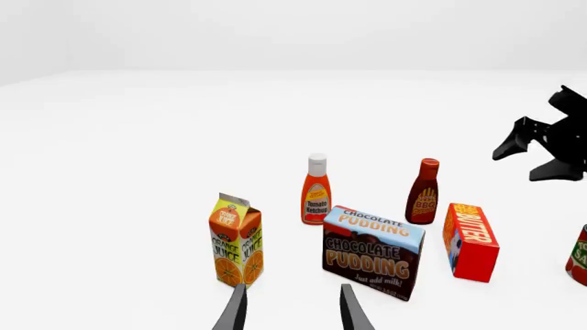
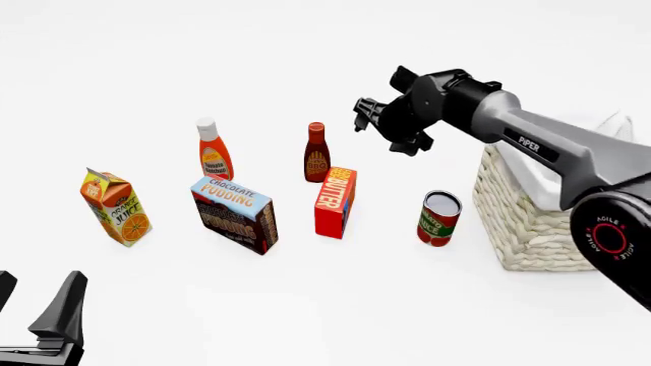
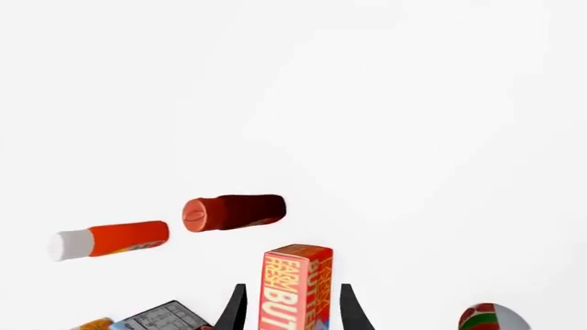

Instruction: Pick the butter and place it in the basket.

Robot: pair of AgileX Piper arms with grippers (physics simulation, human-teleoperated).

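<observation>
- Black left gripper [image 2: 41,320] hangs low at the near left, fingers spread, holding nothing.
- Orange juice carton [image 2: 116,207] stands farthest left, then the chocolate pudding box [image 2: 235,215], with the ketchup bottle [image 2: 213,149] behind.
- Butter [image 2: 336,202] stands on edge, just before the BBQ sauce bottle [image 2: 316,152].
- Right gripper [image 2: 392,126] hovers above, fingers apart, empty.
- Can [image 2: 438,218] stands near the basket [image 2: 529,221] at right.
</observation>
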